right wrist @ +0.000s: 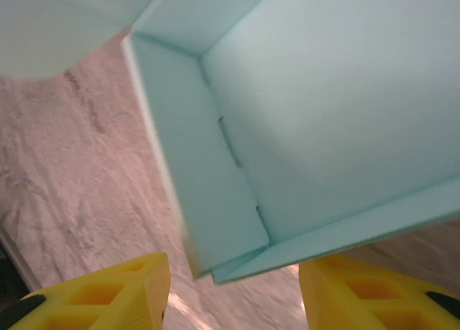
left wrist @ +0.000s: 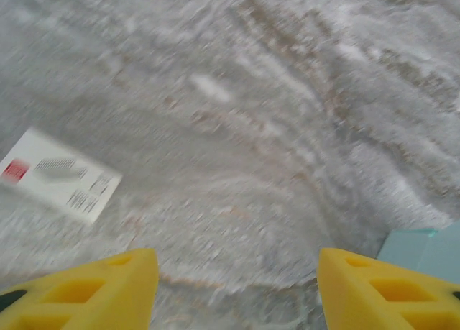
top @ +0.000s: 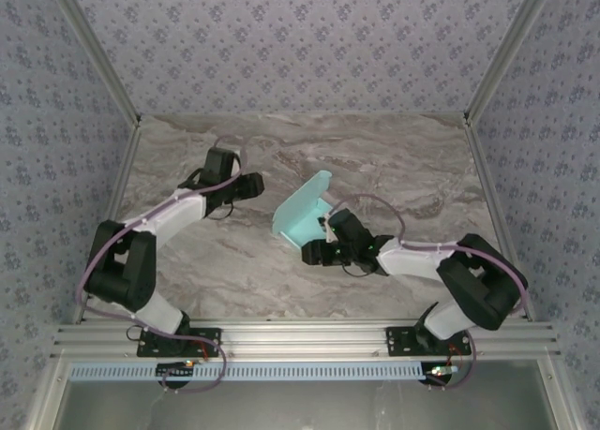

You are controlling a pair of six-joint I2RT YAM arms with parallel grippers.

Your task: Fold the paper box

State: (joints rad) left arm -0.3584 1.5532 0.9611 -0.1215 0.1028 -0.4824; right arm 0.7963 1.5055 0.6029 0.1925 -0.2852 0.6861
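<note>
**Paper box** point(top: 302, 213): light blue thin card, part-folded, with walls raised and one flap standing. It sits near the middle of the counter point(top: 403, 168).

**Handling, as judged:** very light, stiff only along its creases, and likely to dent or skid on the marbled top. It is best taken by a wall edge or flap close to a fold.

**Right gripper** point(right wrist: 233, 272): jaws apart, with the box's near corner between them and no pinch seen.

**Left gripper** point(left wrist: 233, 264): jaws apart and empty, to the box's left.

**White tag** point(left wrist: 59, 182): lying flat on the counter.

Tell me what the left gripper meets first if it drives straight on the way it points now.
Most likely the bare marble table: the left gripper points down at it, with the white tag off to one side and the paper box corner to the other. Depth is unclear.
</note>
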